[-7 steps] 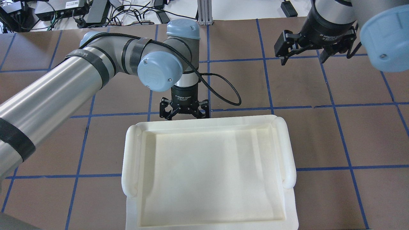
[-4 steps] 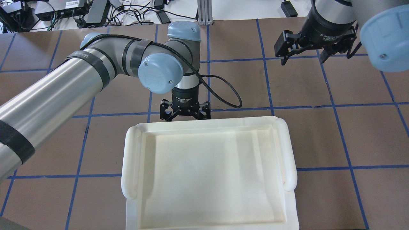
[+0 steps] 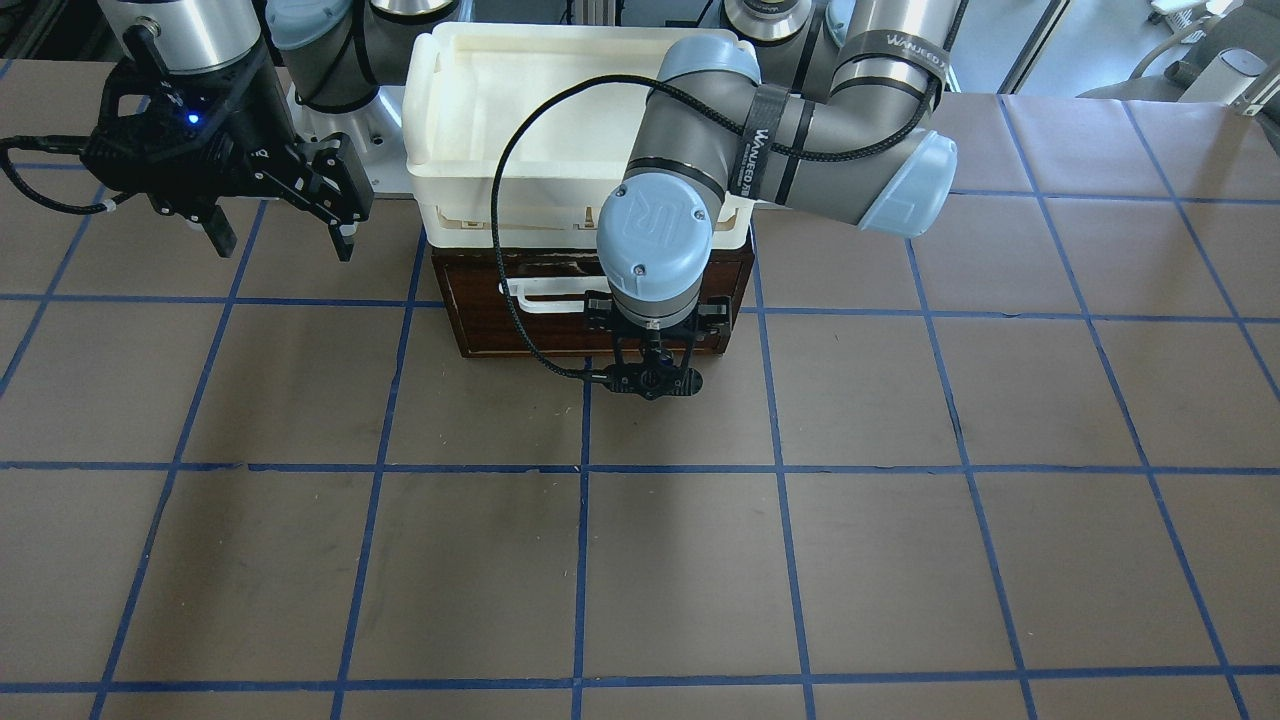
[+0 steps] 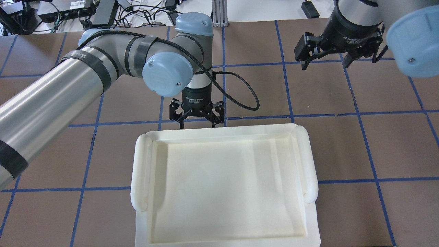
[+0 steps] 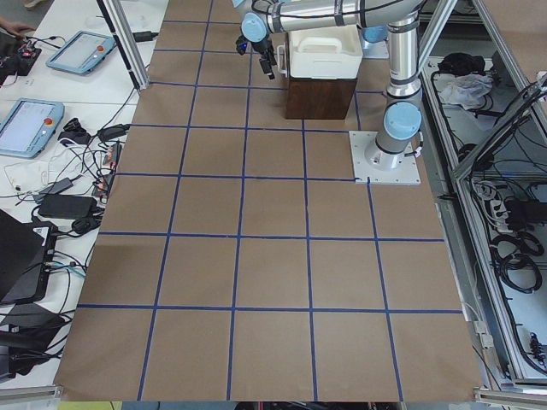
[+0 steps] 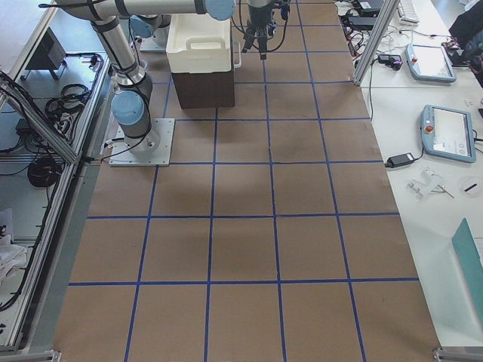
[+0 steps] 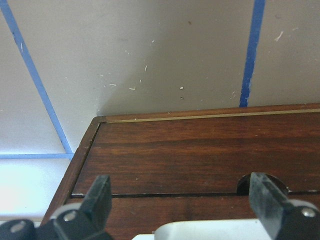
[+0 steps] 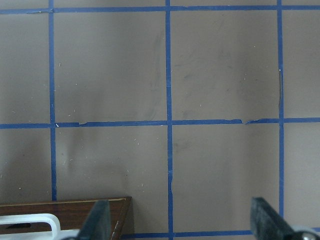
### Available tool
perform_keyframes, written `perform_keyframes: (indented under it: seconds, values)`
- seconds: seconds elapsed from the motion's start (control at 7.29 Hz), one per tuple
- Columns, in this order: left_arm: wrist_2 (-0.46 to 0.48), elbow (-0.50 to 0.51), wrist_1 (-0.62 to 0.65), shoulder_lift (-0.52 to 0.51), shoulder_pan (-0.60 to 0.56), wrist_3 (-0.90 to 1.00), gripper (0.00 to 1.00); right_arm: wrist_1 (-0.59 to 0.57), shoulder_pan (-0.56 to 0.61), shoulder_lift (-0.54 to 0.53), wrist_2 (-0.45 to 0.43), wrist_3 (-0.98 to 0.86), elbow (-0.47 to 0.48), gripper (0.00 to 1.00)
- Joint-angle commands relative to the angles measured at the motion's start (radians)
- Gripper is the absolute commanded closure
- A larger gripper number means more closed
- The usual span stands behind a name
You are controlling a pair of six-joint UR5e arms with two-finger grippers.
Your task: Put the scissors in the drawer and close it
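The left claw [image 4: 199, 122] hangs fingers-down just in front of the drawer [image 3: 560, 328], jaws spread wide and holding nothing. In the left wrist view its two black fingers [image 7: 99, 199] stand far apart. A stretch of the white bar handle [image 3: 542, 299] shows between them at the bottom edge. Whether either finger touches the handle I cannot tell. Past the fingers lies the dark brown wood of the front, crossed by a thin dark seam, and then the bench [image 4: 343, 147].

The drawer sits in a dark wooden cabinet [image 5: 318, 98] near the robot's side of the bench, directly under a white plastic bin [image 4: 139, 171] that covers the cabinet's top. In both side views, small as they are, the cabinet reads as one plain block and the drawer front lies in line with its face. The left arm [image 4: 68, 85] reaches in over the bench and bends down beside the bin's far rim.

The right claw [image 4: 324, 64] hovers above the bench, well apart from the cabinet on the robot's right, jaws likewise wide open and empty. Its wrist view looks down on brown squares marked off by blue tape [image 8: 169, 125], with a corner of the cabinet and one end of the handle at the lower left.
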Motion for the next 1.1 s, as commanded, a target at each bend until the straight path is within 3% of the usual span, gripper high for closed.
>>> perform_keyframes:
  seconds: [0.0, 0.27, 0.41, 0.69, 0.96]
  values:
    - [0.071, 0.07, 0.009, 0.054, 0.063, 0.082, 0.0, 0.0, 0.0, 0.0, 0.0, 0.0, 0.0, 0.0]
    - [0.047, 0.073, 0.038, 0.141, 0.17, 0.076, 0.0, 0.0, 0.0, 0.0, 0.0, 0.0, -0.001, 0.0]
    - [-0.026, 0.07, 0.047, 0.178, 0.227, 0.083, 0.0, 0.0, 0.0, 0.0, 0.0, 0.0, 0.0, 0.0]
    - [-0.035, 0.056, 0.061, 0.255, 0.311, 0.09, 0.0, 0.0, 0.0, 0.0, 0.0, 0.0, -0.001, 0.0]
    - [-0.035, 0.046, 0.065, 0.332, 0.321, 0.084, 0.0, 0.0, 0.0, 0.0, 0.0, 0.0, -0.001, 0.0]
